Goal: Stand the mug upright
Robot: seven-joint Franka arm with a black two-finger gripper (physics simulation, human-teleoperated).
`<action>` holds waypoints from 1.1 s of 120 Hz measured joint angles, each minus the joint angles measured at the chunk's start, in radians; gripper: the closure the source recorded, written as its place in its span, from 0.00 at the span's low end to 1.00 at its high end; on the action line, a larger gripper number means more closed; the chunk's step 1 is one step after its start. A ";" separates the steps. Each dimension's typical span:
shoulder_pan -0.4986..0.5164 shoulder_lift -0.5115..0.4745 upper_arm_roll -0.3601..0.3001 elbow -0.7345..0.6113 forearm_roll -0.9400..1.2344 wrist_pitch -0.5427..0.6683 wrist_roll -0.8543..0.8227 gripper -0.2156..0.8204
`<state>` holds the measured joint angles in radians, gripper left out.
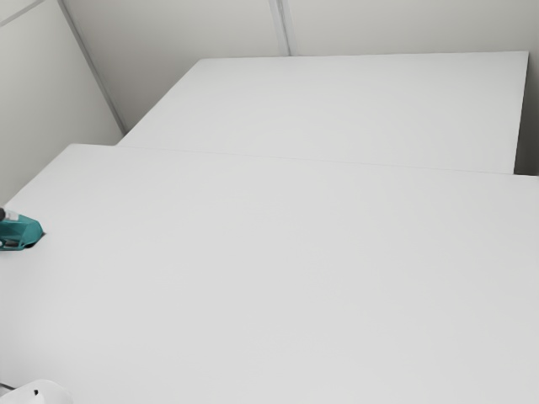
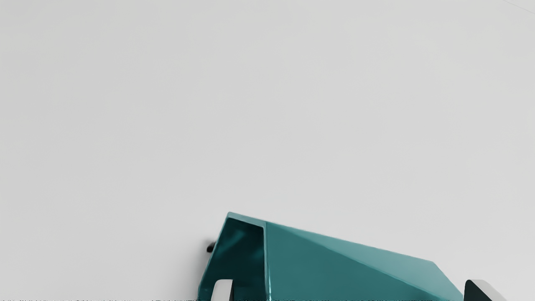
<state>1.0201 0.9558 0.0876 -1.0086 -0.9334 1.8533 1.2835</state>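
near, at eight o'clock in the exterior view: one rounded white thing (image 1: 38,394). toward nine: one teal mug (image 1: 24,229), on its side, between two spread fingers of one claw (image 2: 352,290). likely light, stiff, slick, maybe brittle; best gripped around the body. toward twelve: a farther white table (image 1: 337,105), second of two.

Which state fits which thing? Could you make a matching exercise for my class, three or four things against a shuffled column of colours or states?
Things:
1. Mug
2. Tool
3. Table
4. Mug's inside

Colours or states:
A. Pale and flat
B. Dark teal, almost black in places
C. Lying on its side
D. Open

Right pairs: 1-C, 2-D, 3-A, 4-B
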 joint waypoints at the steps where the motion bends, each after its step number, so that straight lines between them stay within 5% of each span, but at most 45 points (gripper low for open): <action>1: 0.000 0.001 0.000 -0.001 -0.001 0.001 0.000 0.21; 62: -0.011 -0.004 -0.003 -0.041 -0.018 0.015 0.021 0.26; 77: -0.029 -0.014 -0.005 -0.036 -0.018 0.018 0.024 0.37; 87: -0.039 -0.019 -0.018 -0.039 -0.018 0.018 0.026 0.57; 98: -0.056 -0.027 -0.023 -0.040 -0.019 0.017 0.026 0.62; 103: -0.065 -0.032 -0.030 -0.041 -0.018 0.020 0.026 0.74; 132: -0.117 -0.094 -0.044 -0.068 -0.020 0.021 0.018 0.89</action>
<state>0.9027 0.8615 0.0432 -1.0764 -0.9537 1.8740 1.3013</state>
